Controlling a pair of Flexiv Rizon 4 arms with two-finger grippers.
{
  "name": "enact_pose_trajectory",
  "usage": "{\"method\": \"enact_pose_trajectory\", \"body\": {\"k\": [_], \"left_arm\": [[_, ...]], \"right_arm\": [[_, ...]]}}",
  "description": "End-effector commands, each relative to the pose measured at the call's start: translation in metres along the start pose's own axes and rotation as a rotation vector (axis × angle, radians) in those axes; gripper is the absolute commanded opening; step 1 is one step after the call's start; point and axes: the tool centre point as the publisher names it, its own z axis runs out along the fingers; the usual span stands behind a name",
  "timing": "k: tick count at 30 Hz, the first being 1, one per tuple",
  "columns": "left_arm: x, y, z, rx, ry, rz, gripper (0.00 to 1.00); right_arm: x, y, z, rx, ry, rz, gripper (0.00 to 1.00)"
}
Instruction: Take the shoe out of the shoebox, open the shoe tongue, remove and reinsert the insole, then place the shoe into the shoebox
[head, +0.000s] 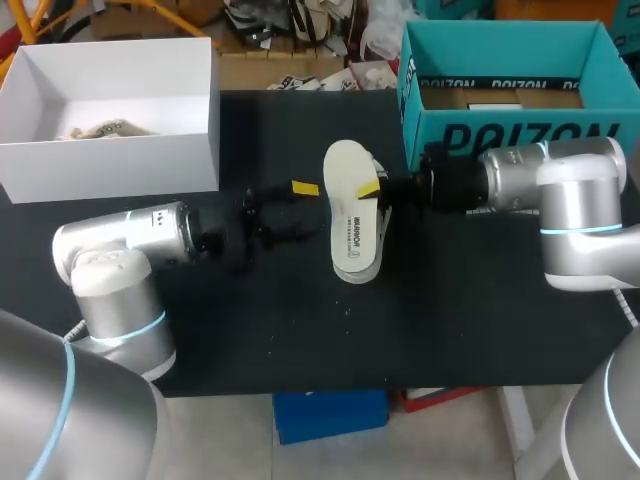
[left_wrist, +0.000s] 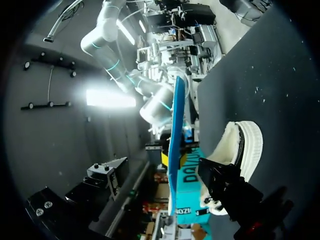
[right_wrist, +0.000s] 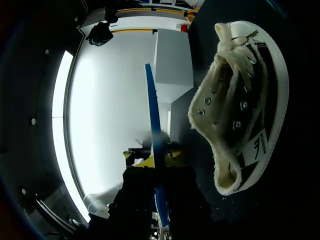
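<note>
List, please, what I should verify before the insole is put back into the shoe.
1. Insole out of the shoe: ok, it is clear of the shoe.
2. Right gripper shut on the insole: ok, there is a yellow tip on each face.
3. Shoe resting on the table: ok, it stands on its sole with the opening facing up.
4. Tongue pulled open: cannot tell.
5. Left gripper free to steady the shoe: ok, it is open and empty.
</note>
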Motion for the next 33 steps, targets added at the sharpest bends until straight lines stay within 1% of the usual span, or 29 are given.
{"method": "enact_pose_trajectory", "body": {"k": [1,5,8,12,14,15,17,18,20,24,26,29,32,33], "left_arm": [[-0.004,0.006,0.012,0.008,0.036,0.003,0.89],[0.0,0.005,0.018,0.017,0.063,0.007,0.87],[0.005,0.003,0.023,0.028,0.078,0.004,0.72],[0.013,0.0,0.028,0.038,0.095,0.002,0.56],[0.015,0.0,0.029,0.041,0.099,-0.002,0.45],[0.015,0.0,0.03,0.041,0.101,-0.002,0.45],[0.016,0.001,0.031,0.042,0.104,-0.001,0.5],[0.016,0.002,0.032,0.043,0.106,0.0,0.51],[0.015,0.003,0.034,0.046,0.11,0.005,0.44],[0.015,0.006,0.039,0.057,0.129,0.016,0.44],[0.015,0.008,0.041,0.059,0.131,0.018,0.43],[0.015,0.009,0.044,0.069,0.141,0.025,0.37],[0.017,0.009,0.046,0.072,0.146,0.021,0.27],[0.018,0.009,0.047,0.076,0.151,0.018,0.19]], "right_arm": [[0.0,0.0,0.001,0.0,-0.003,0.001,0.0],[0.0,0.0,0.001,0.0,-0.003,0.001,0.0],[0.0,0.0,0.001,0.0,-0.003,0.001,0.0],[0.0,0.0,0.001,0.0,-0.003,0.001,0.0],[0.0,0.0,0.001,0.0,-0.003,0.001,0.0],[0.0,0.0,0.001,0.0,-0.003,0.001,0.0],[0.0,0.0,0.001,0.0,-0.003,0.001,0.0],[0.0,0.0,0.001,0.0,-0.003,0.001,0.0],[0.0,0.0,0.001,0.0,-0.003,0.001,0.0],[0.0,0.0,0.001,0.0,-0.003,0.001,0.0],[0.0,0.0,0.001,0.0,-0.003,0.001,0.0],[0.0,0.0,0.001,0.0,-0.003,0.001,0.0],[0.0,0.0,0.001,0.0,-0.003,0.001,0.0],[0.0,0.0,0.001,0.0,-0.003,0.001,0.0]]}}
